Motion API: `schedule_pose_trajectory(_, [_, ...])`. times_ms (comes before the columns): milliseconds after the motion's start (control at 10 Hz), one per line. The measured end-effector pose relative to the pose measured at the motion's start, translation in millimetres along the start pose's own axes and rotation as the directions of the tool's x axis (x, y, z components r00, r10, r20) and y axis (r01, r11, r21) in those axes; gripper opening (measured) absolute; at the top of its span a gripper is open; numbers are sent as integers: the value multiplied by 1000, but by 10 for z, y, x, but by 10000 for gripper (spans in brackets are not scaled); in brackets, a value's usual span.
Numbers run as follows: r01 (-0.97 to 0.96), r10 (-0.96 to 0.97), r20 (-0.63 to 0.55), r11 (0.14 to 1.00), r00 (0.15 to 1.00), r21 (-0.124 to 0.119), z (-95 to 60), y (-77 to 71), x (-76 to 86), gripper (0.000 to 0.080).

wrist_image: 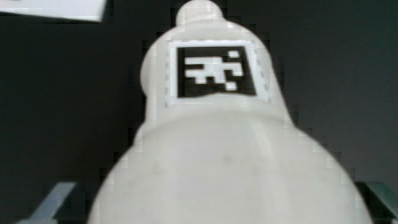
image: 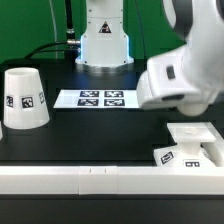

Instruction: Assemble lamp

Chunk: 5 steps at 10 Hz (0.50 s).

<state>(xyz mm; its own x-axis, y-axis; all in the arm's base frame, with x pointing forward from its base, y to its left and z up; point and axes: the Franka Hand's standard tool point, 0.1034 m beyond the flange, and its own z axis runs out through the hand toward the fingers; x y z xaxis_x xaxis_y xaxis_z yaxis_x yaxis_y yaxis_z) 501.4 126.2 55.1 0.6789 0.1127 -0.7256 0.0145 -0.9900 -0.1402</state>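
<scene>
The white bulb (wrist_image: 214,130) fills the wrist view, with its round body between my fingers and its narrow end, which carries a square tag, pointing away. My gripper (wrist_image: 215,205) is shut on the bulb, and a dark fingertip (wrist_image: 54,203) shows at each side of it. In the exterior view the arm's white hand (image: 178,82) hangs over the table's right part and hides most of the bulb and the fingers. The flat square base (image: 192,143) lies below the hand next to the rail. The tapered shade (image: 23,98) stands at the exterior view's left.
The marker board (image: 98,98) lies in the middle of the black table, and one corner of it shows in the wrist view (wrist_image: 50,8). A long white rail (image: 90,178) runs along the near edge. The robot's pedestal (image: 104,40) stands at the back.
</scene>
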Motion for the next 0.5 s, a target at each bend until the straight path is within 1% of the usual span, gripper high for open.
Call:
schedule_pose_trajectory(100, [35, -35, 15, 999, 999, 7, -187, 68, -143, 577])
schedule_pose_trajectory(200, [35, -36, 11, 999, 999, 11, -382, 108, -243, 577])
schedule_pose_trajectory(300, [40, -40, -15, 999, 999, 12, -541, 111, -285, 577])
schedule_pose_trajectory(400, [39, -39, -63, 999, 997, 10, -519, 103, -195, 577])
schedule_pose_trajectory(500, [39, -38, -60, 999, 997, 10, -489, 105, -198, 577])
